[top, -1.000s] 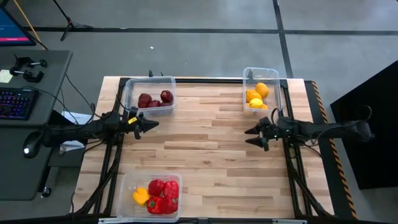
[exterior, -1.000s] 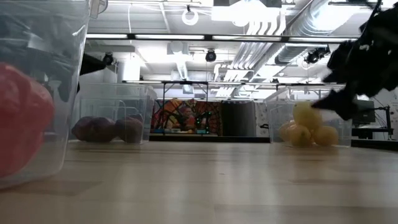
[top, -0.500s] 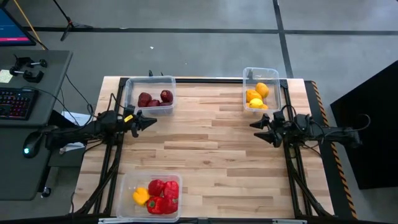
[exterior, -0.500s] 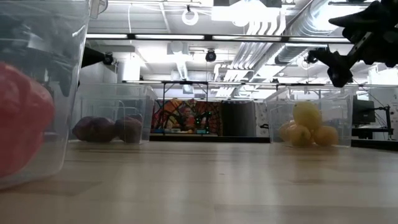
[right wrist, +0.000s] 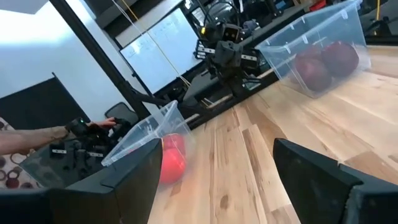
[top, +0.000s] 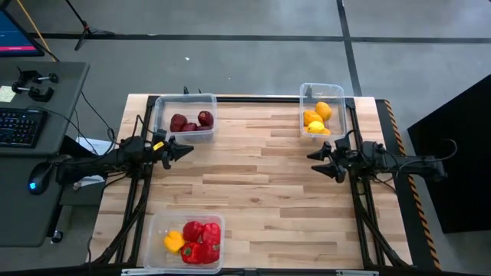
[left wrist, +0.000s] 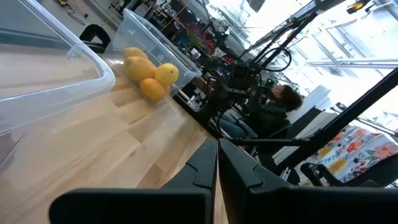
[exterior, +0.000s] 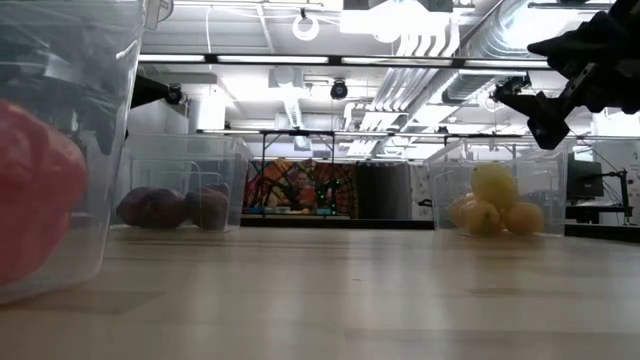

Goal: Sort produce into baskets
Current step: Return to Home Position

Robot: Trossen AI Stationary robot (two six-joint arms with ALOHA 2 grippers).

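Three clear tubs stand on the wooden table. The far-left tub (top: pixel 184 116) holds dark maroon fruits (top: pixel 191 122). The far-right tub (top: pixel 322 110) holds orange fruits and one lemon. The near-left tub (top: pixel 186 242) holds red peppers (top: pixel 202 240) and one yellow pepper (top: pixel 173 241). My left gripper (top: pixel 186 149) is shut and empty, just near of the maroon-fruit tub. My right gripper (top: pixel 316 162) is open and empty, above the table, just near of the far-right tub; in the low view (exterior: pixel 530 112) it hangs above the fruits (exterior: pixel 492 208).
The middle of the table (top: pixel 253 184) is bare wood. A desk with a keyboard (top: pixel 19 126) stands beyond the table's left edge. A person sits in the room behind the table (left wrist: pixel 283 99).
My right gripper has risen from about lemon height to well above the far-right tub and drawn slightly toward the table's right edge. My left gripper has risen a little. No fruit has moved.
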